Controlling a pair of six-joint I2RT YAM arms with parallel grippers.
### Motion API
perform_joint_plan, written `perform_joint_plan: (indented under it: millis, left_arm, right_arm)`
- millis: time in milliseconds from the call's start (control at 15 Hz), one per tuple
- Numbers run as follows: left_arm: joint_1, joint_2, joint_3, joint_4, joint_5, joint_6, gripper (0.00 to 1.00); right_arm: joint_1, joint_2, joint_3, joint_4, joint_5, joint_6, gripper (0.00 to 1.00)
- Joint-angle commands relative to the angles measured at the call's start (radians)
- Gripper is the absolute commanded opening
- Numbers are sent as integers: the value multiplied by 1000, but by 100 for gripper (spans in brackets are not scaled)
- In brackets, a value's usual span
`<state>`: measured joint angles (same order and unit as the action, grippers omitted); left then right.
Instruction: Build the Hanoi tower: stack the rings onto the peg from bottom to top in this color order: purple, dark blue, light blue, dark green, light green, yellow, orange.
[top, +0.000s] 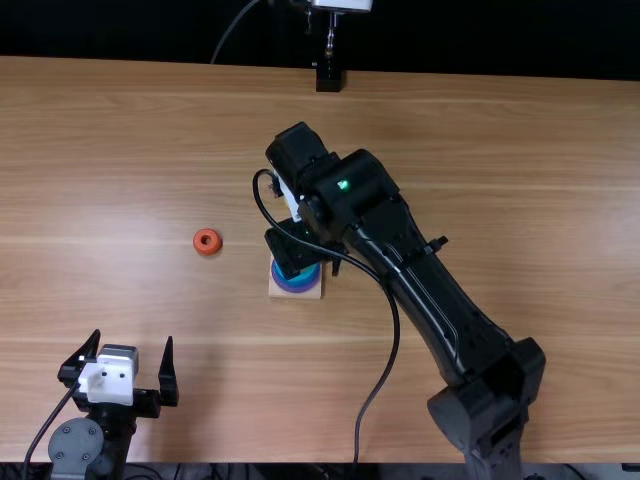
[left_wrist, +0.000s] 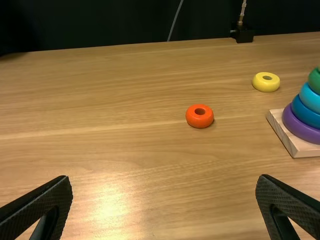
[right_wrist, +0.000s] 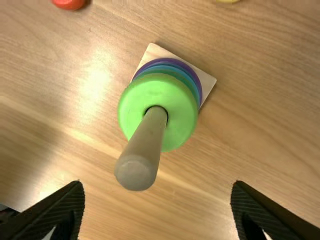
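Note:
In the top view my right gripper (top: 295, 248) hangs over the tower's base (top: 275, 293), covering much of the stack; a purple ring (top: 297, 287) shows below it. From the right wrist, my right gripper (right_wrist: 159, 186) is open, and a light green ring (right_wrist: 175, 120) sits topmost on the peg (right_wrist: 142, 155). The left wrist view has purple (left_wrist: 300, 126), dark blue (left_wrist: 305, 114), light blue (left_wrist: 311, 99) and dark green (left_wrist: 315, 81) rings stacked. An orange ring (left_wrist: 199, 122) and a yellow ring (left_wrist: 266, 86) lie loose. My left gripper (top: 133, 342), open and empty at the near left, is also open in its view (left_wrist: 165, 182).
A black stand (top: 329, 76) is at the table's far edge. The right arm (top: 430, 290) stretches diagonally across the table from the near right, with a black cable (top: 392, 345) looping beside it.

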<state>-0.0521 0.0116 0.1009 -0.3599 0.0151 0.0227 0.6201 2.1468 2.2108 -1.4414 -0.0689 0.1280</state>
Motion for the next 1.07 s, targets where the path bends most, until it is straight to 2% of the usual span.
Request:
perform_joint_plan:
  millis: [0,200,267,333,400,467,600,733,800,1000]
  left_arm:
    - [8,-12,-101,-86,16,9,100]
    - [8,-12,-101,-86,16,9,100]
    - [8,-12,-101,-87,16,9,100]
    - [8,-12,-101,-86,16,9,100]
    - [8,-12,-101,-86,16,9,100]
    - [8,-12,-101,-86,16,9,100]
    - [8,-12,-101,-87,16,9,100]
    - [8,-12,-101,-86,16,9,100]
    - [8,-12,-101,-86,16,9,100]
    - [8,-12,-101,-86,16,9,100]
  right_arm:
    - [0,1,12,5,3,5,100]
    - [0,-4,52,58,8,5,100]
    - [-2,-10,56,109,15,5,100]
    - [-5,-39,53,174,34,5,100]
    - [-6,-82,38,235,61,5,100]
    - [-6,-111,35,275,73,5,100]
    - [-10,-119,50,321,80,3,100]
    - [-28,-105,53,411,122,1,100]
    - [-37,-74,53,454,137,1,100]
    - [-89,47,64,481,142,5,100]
